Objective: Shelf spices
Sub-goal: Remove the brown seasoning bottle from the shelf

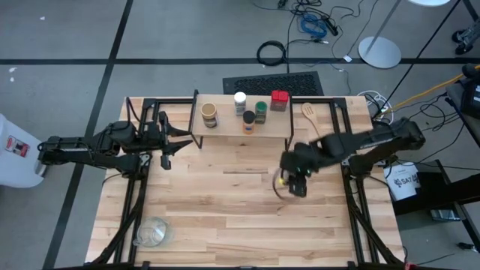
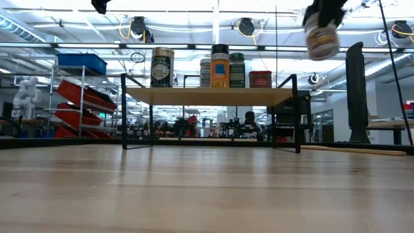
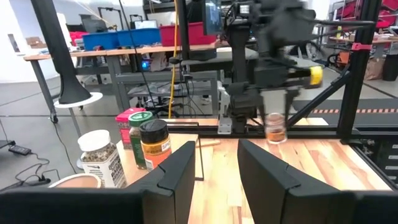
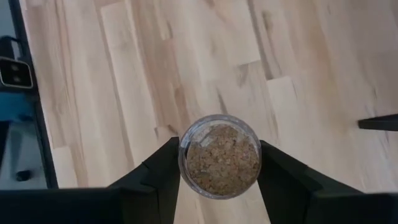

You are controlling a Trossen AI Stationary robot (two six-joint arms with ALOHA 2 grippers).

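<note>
High view: we see the right gripper [image 1: 294, 182] over the table [image 1: 225, 217], right of centre and in front of the low wooden-topped shelf on black metal legs [image 1: 225, 129] at the far edge; it carries a small clear glass spice jar [image 1: 282, 180].
Shelf load: five containers already stand on the plank, among them a red square tin [image 1: 280, 100] at its right end and a white-lidded jar [image 1: 240, 99]; the left middle is bare, so we judge there is room for the carried one.
Left gripper: it [image 1: 166, 142] waits just off the shelf's left end, narrowly parted with nothing in it, clear of the other arm's path.
Low view: we see the jar [image 2: 321, 35] lifted well above the plank [image 2: 207, 96], high enough, we judge, to pass over the front edge.
Left wrist view: empty fingers [image 3: 180, 171] face the shelved jars, the carried jar [image 3: 274, 127] beyond.
Right wrist view: fingers [image 4: 158, 171] clamp both sides of the jar [image 4: 219, 155] of brown granules, held upright over bare table.
</note>
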